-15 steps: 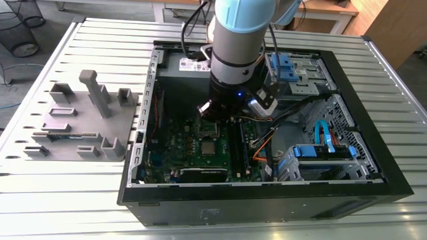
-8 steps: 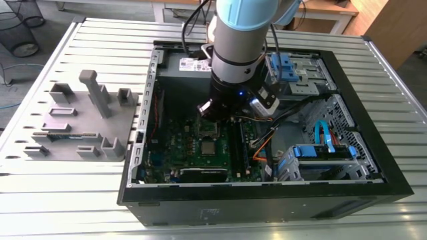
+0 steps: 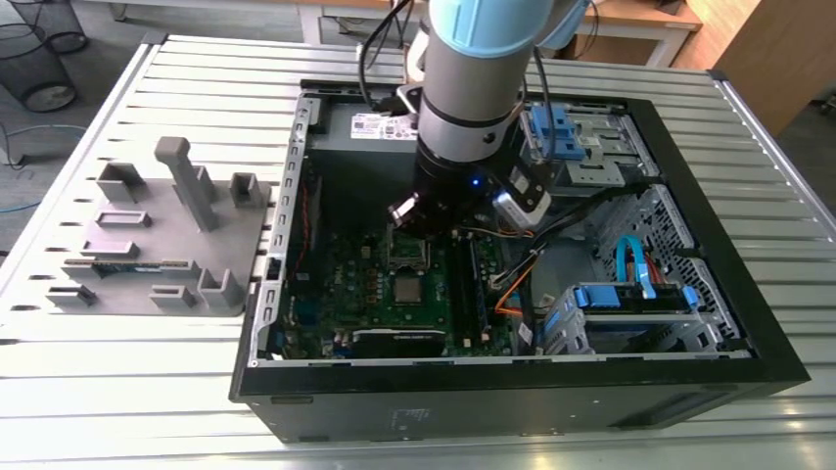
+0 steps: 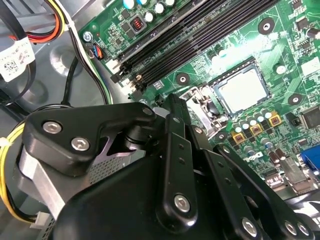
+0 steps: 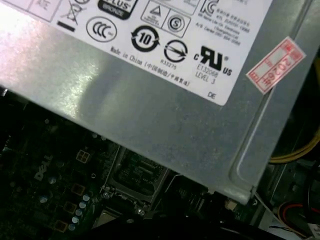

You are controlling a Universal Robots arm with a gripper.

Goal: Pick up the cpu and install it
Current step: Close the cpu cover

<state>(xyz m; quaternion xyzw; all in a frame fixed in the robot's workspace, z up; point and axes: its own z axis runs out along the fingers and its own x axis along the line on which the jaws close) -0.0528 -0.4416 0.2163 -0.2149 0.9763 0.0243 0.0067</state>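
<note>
The cpu point(image 4: 243, 94), a small dull silver square, lies flat in the socket on the green motherboard point(image 4: 280, 45). In the exterior view the cpu point(image 3: 410, 290) shows just below the raised silver socket frame point(image 3: 409, 253). That hinged frame point(image 4: 202, 111) stands open beside the chip. My gripper point(image 3: 438, 223) hangs inside the open computer case, above the frame and close over the board. Its black linkage point(image 4: 175, 150) takes up the near part of the second wrist view, a short way from the cpu. Nothing shows as held.
A grey power supply point(image 5: 150, 115) with a white label sits close by the wrist. Black memory slots point(image 4: 200, 30) run beside the socket. Blue drive cages point(image 3: 627, 299) and loose cables point(image 3: 510, 289) crowd the case's right side. A grey fixture block point(image 3: 157, 245) rests on the slatted table point(image 3: 131, 392).
</note>
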